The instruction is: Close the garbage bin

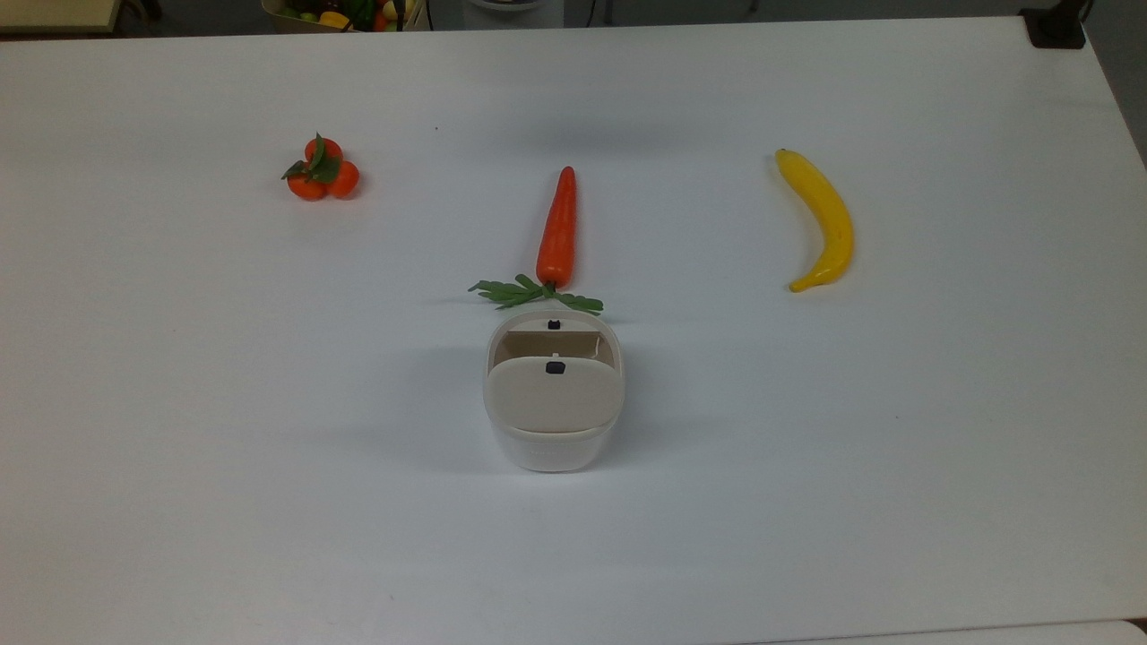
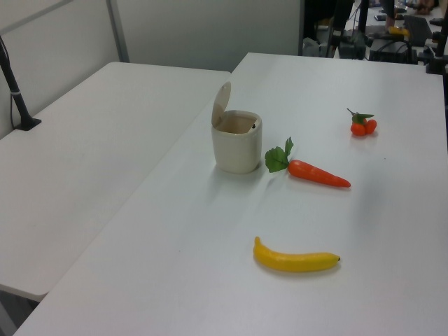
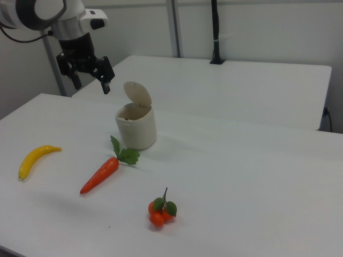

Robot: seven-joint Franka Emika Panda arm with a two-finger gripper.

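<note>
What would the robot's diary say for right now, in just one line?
small cream-white plastic garbage bin: beige hinged lid up, not closed | black two-finger hand: open, in the air, apart from bin | orange carrot beside bin

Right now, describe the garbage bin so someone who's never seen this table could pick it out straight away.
On the white table, find the carrot lying in the middle. Just past its leafy end stands the garbage bin, a small cream-white tub with rounded corners. Unlike the banana and the tangerine cluster around it, it is a container, and its beige hinged lid stands open.
</note>
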